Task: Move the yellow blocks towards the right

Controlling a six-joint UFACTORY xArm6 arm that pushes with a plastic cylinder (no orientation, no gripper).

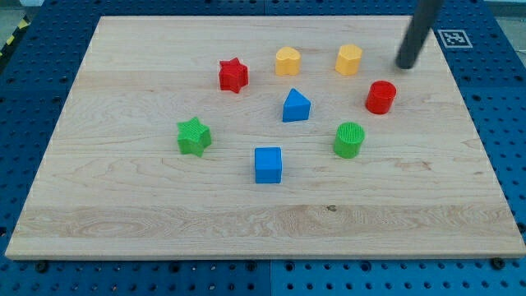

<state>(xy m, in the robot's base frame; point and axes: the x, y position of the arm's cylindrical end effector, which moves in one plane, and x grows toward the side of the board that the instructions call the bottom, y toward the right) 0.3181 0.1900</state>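
The wooden board [123, 205] occupies most of the camera view and rests on a blue perforated table [33, 99], which shows on all sides of it. A black-and-white marker tag [452, 38] lies on the table just off the board's far right corner. The dark rod [419, 29] enters from the view's top right and slants down to the board; there is no claw on this arm, so no open or closed state applies. My tip [405, 66] sits at the far right of the board, to the right of the yellow hexagonal block [348, 59] with a clear gap between them, and just beyond the red cylinder [380, 97], not touching either. Eight blocks are spread across the middle of the board, all apart from one another. The two task blocks stand side by side in the far row: the yellow hexagonal block on the right and a yellow heart-like block [288, 61] to its left, near each other but separate. Further left in the same row is the red star [233, 75]. Nearer, at the centre, is the blue triangular block [296, 106]. The green cylinder [348, 140] lies near and to the right of it, below the red cylinder. The green star [194, 136] is the leftmost block. The blue cube [268, 164] is the nearest block, between the green star and the green cylinder.
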